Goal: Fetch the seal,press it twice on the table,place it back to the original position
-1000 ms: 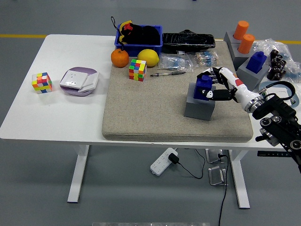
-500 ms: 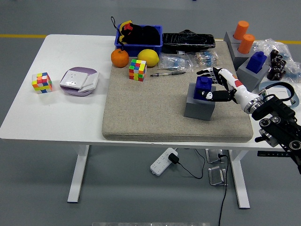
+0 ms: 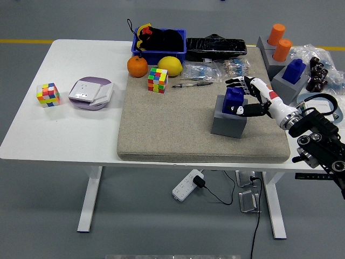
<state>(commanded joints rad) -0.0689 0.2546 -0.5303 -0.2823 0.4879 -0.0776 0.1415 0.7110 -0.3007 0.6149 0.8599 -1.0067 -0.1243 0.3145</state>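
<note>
A blue seal (image 3: 232,100) stands upright in its grey block holder (image 3: 226,125) on the right part of the beige mat (image 3: 178,129). My right hand (image 3: 237,97) reaches in from the right and sits around the seal. Its fingers (image 3: 235,82) are spread just behind and above the seal's top, and the thumb (image 3: 240,111) lies by the seal's front side. The hand looks loosened rather than clamped. The left arm is out of view.
A second blue seal (image 3: 294,70) and two orange seals (image 3: 279,42) stand in grey holders at the far right. A pen (image 3: 192,84), a Rubik's cube (image 3: 157,80), an orange (image 3: 137,66), a lemon (image 3: 169,65) and a blue bin (image 3: 159,44) lie behind. A socket box (image 3: 90,93) and another cube (image 3: 47,95) lie left.
My right hand's fingers have lifted off the top of the blue seal and spread. The seal stays in its grey holder. The arm has barely moved.
</note>
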